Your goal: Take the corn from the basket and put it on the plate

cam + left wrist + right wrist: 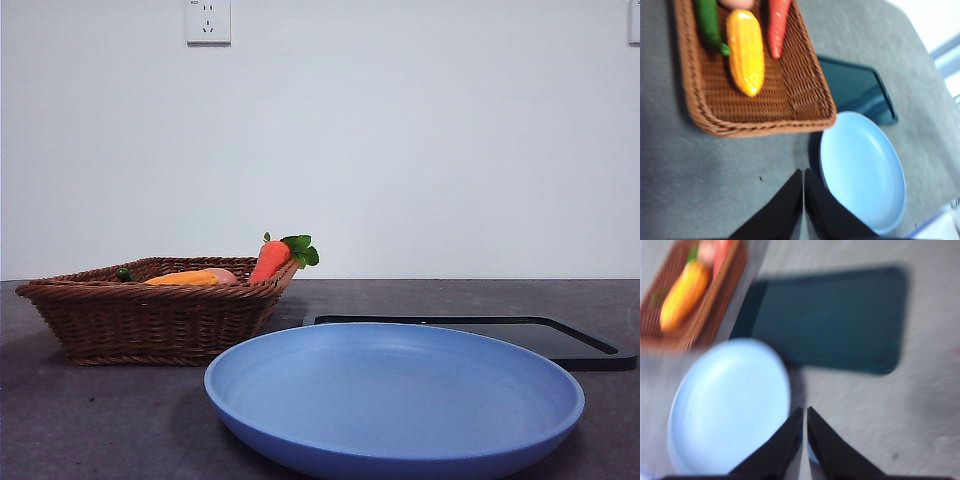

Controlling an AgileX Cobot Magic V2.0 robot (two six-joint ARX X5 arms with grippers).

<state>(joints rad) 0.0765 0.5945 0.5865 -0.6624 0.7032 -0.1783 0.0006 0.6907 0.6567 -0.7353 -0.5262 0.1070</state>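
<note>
Corn (pixel 745 52) lies untouched in the wicker basket (pixel 805 100) — both grippers, left (pixel 803 172) and right (pixel 804 411), hover empty, jaws pressed together, blue plate (pixel 394 400) bare.

Low front view faces level; both wrist views overlook basket (pixel 760 95) and plate (pixel 862 170).

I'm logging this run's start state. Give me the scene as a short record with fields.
corn: lying in the basket, between a green vegetable and a carrot
plate: blue, nothing on it, beside the basket
tray: black, behind the plate
left gripper: shut, above the table near the plate
right gripper: shut, holding nothing
</note>
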